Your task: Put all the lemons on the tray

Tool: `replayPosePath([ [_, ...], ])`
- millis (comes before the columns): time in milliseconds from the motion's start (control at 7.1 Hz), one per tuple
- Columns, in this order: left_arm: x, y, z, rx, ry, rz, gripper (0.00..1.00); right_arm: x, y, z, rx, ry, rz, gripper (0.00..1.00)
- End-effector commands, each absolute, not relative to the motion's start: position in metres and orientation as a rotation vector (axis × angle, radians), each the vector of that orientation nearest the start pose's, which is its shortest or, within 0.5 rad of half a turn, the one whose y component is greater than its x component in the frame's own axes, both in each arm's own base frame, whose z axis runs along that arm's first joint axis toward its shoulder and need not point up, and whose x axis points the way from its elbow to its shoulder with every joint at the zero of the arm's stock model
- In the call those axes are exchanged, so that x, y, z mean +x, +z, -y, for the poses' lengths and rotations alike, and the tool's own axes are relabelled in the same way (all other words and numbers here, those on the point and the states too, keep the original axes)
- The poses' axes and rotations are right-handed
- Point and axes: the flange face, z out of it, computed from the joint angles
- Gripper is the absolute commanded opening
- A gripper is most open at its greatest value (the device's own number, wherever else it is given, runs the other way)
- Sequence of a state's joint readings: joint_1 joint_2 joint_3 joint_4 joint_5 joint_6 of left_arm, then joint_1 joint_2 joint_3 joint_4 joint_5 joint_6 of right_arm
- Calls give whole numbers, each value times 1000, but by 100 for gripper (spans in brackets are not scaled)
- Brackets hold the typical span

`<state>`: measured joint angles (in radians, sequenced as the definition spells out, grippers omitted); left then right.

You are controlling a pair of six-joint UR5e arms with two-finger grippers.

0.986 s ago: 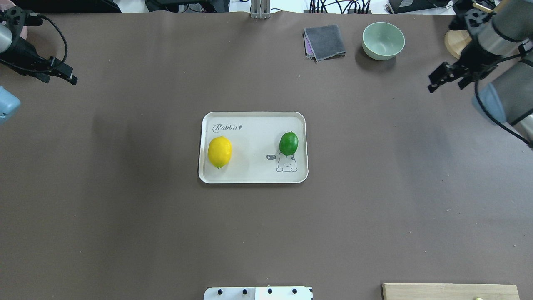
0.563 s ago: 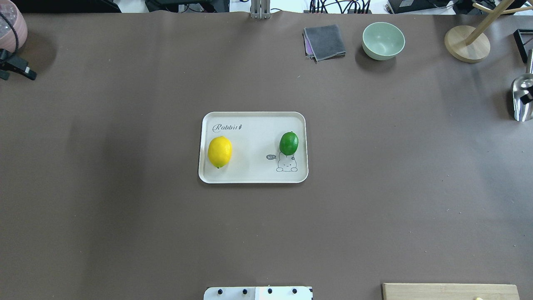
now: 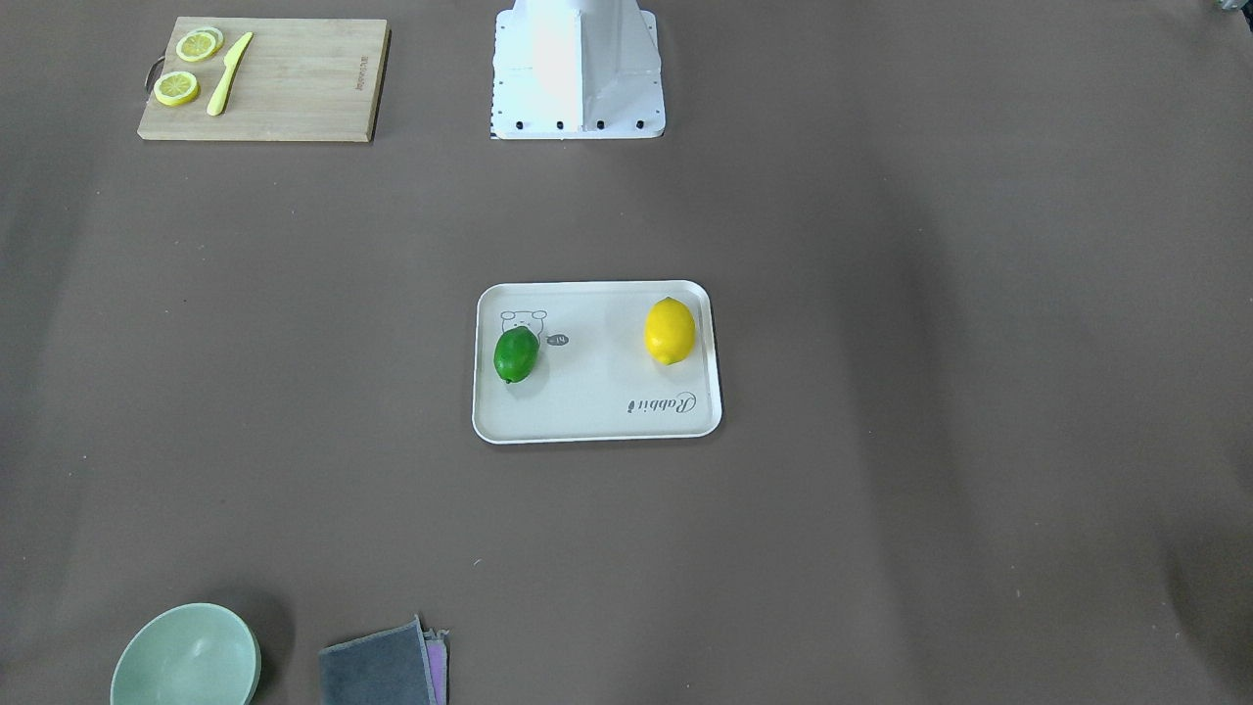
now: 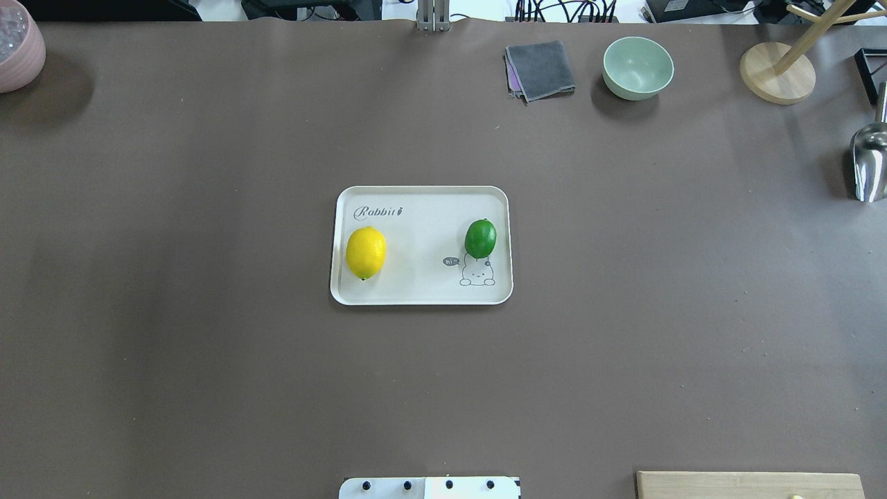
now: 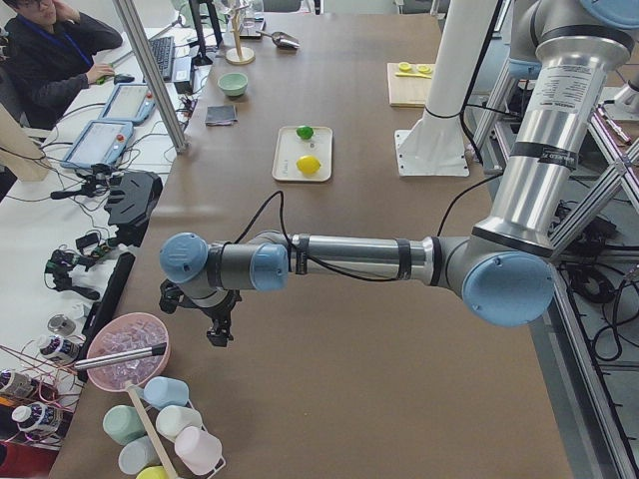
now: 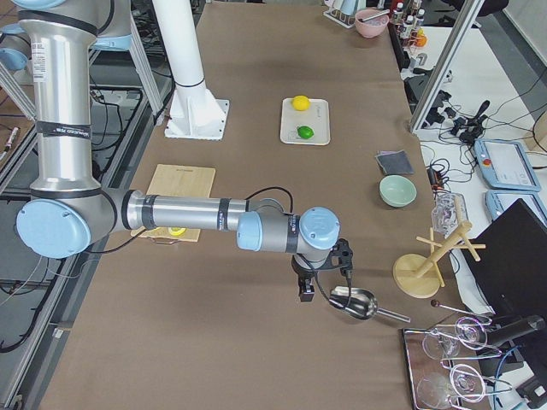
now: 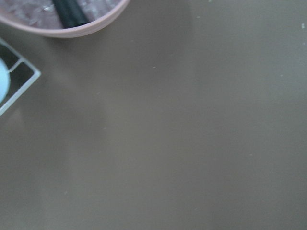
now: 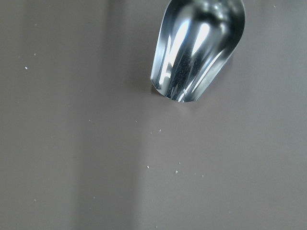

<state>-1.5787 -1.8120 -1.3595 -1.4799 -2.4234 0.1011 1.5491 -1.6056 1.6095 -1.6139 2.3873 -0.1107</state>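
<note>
The yellow lemon lies at the left end of the off-white tray, and the green lemon lies at its right end by the rabbit drawing. Both also show in the front view: the yellow lemon, the green lemon and the tray. My left gripper hangs over the table's left end next to a pink bowl. My right gripper hangs over the right end beside a metal scoop. Both show only in the side views, and both are wide open.
A green bowl, a grey cloth and a wooden stand are at the far edge. A cutting board with lemon slices and a knife lies near the robot base.
Both arms have drawn back outward and left the overhead view. The lemons and tray have not moved.
</note>
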Motion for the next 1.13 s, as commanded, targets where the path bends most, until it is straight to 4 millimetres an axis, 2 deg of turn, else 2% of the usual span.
replayPosePath([
  [0,-74,651,534,-33,47,-804,98,50,656,468,-22,-99,819,100],
  [141,-75,652,523,-40,31,-804,98,50,654,468,-20,-96,819,100],
  [282,-75,671,504,-64,17,-808,98,49,653,469,-16,-99,819,100],
  [563,-75,677,499,-40,34,-806,98,49,653,469,-14,-97,826,100],
  [845,-74,697,477,41,63,-798,98,48,653,468,-16,-95,830,100],
  [986,-74,690,486,49,64,-798,98,48,654,468,-18,-96,828,100],
])
